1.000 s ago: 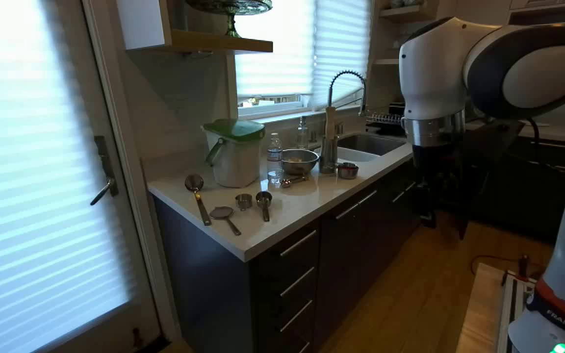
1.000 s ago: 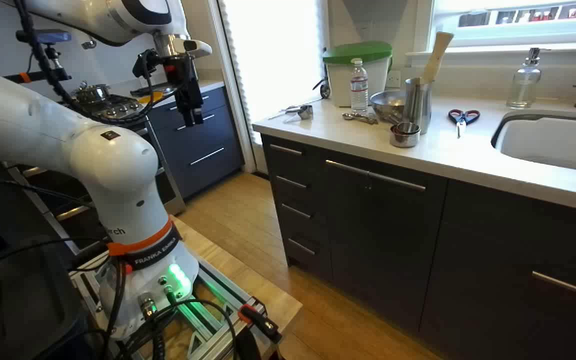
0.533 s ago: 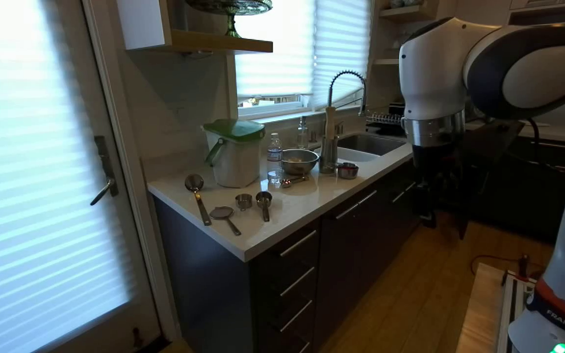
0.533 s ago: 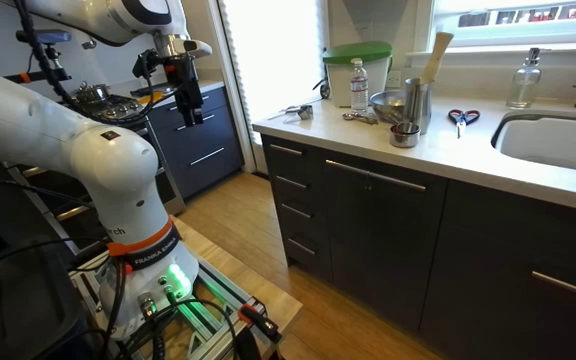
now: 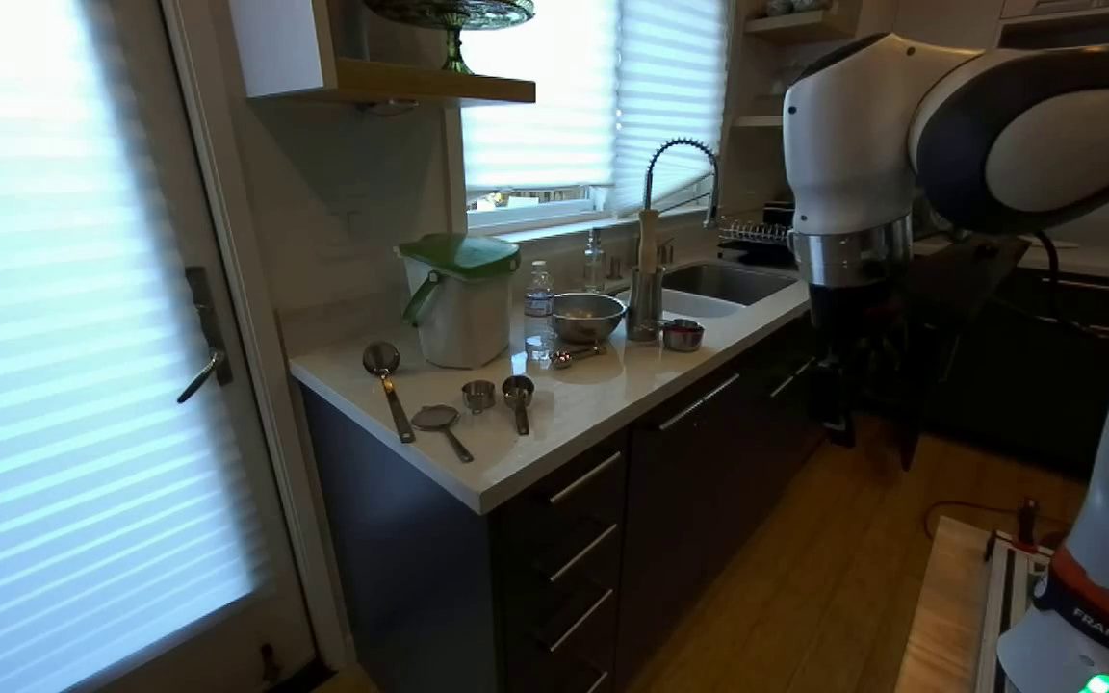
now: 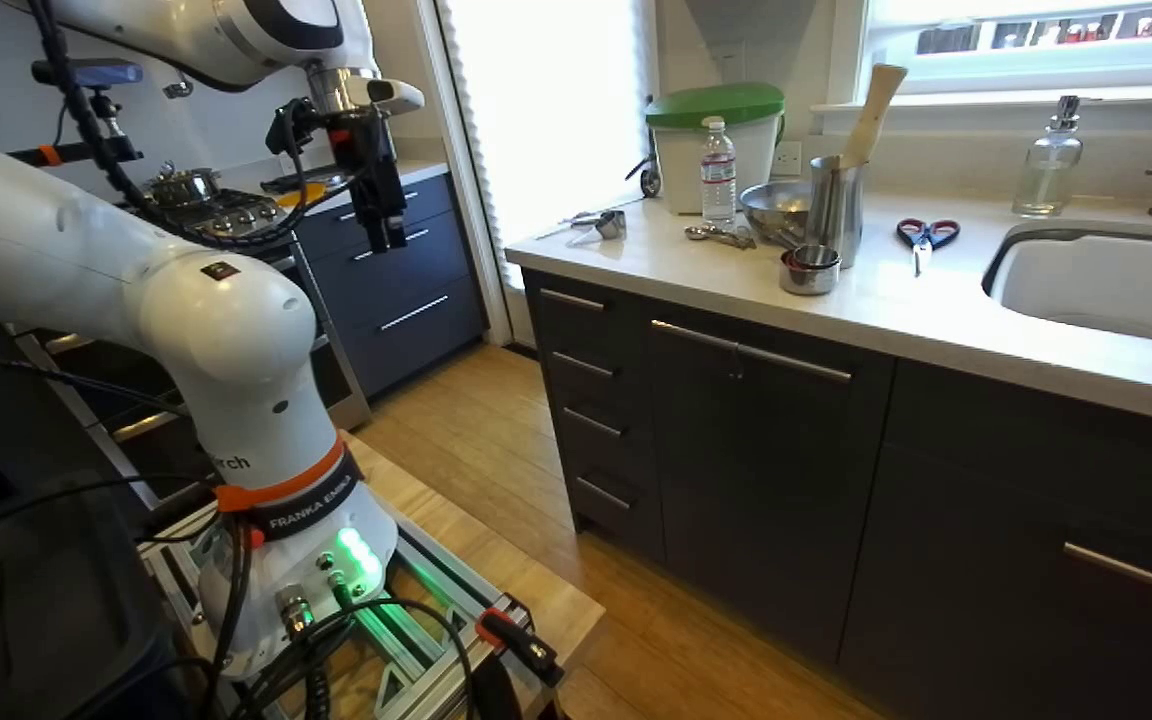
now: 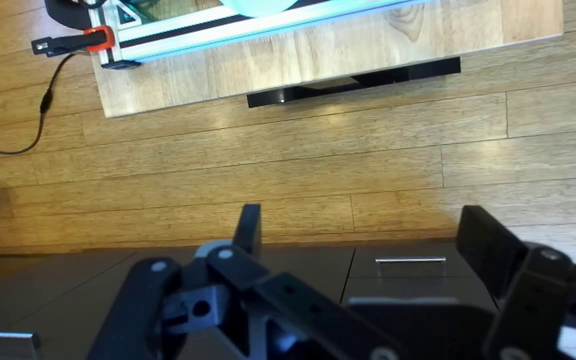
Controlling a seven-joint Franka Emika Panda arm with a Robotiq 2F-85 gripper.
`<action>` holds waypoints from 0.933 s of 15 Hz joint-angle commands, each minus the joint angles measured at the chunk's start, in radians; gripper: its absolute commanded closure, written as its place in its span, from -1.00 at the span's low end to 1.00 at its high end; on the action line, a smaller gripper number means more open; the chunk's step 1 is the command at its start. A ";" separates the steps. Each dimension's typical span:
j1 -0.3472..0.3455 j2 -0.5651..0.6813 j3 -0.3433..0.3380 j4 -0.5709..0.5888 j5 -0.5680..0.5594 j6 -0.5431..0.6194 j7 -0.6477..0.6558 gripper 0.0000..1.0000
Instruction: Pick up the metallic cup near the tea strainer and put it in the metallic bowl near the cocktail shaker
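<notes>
The small metallic cup [image 5: 478, 397] stands upright on the counter beside the tea strainer [image 5: 436, 418]. In an exterior view, the cup and nearby tools overlap at the counter's left end and are hard to tell apart. The wide metallic bowl [image 5: 588, 321] sits by the tall cocktail shaker [image 5: 645, 308]; the bowl [image 6: 772, 206] and shaker [image 6: 833, 220] also show in an exterior view, the shaker partly covering the bowl. My gripper [image 6: 388, 236] hangs in the air away from the counter. In the wrist view the gripper [image 7: 360, 215] is open and empty over the floor and drawer fronts.
A measuring scoop [image 5: 519, 397] and ladle [image 5: 386, 380] flank the cup. A green-lidded bin [image 5: 463, 308], water bottle [image 5: 539, 298], measuring spoons [image 5: 577, 356] and nested cups [image 5: 683, 335] stand further along. Scissors [image 6: 924, 238] lie by the sink [image 6: 1106, 290].
</notes>
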 commanded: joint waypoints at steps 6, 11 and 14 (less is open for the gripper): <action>-0.079 0.298 0.003 0.286 0.024 0.092 0.277 -1.00; -0.070 0.501 -0.016 0.456 -0.006 0.215 0.472 -1.00; -0.043 0.617 -0.025 0.561 -0.052 0.268 0.540 -1.00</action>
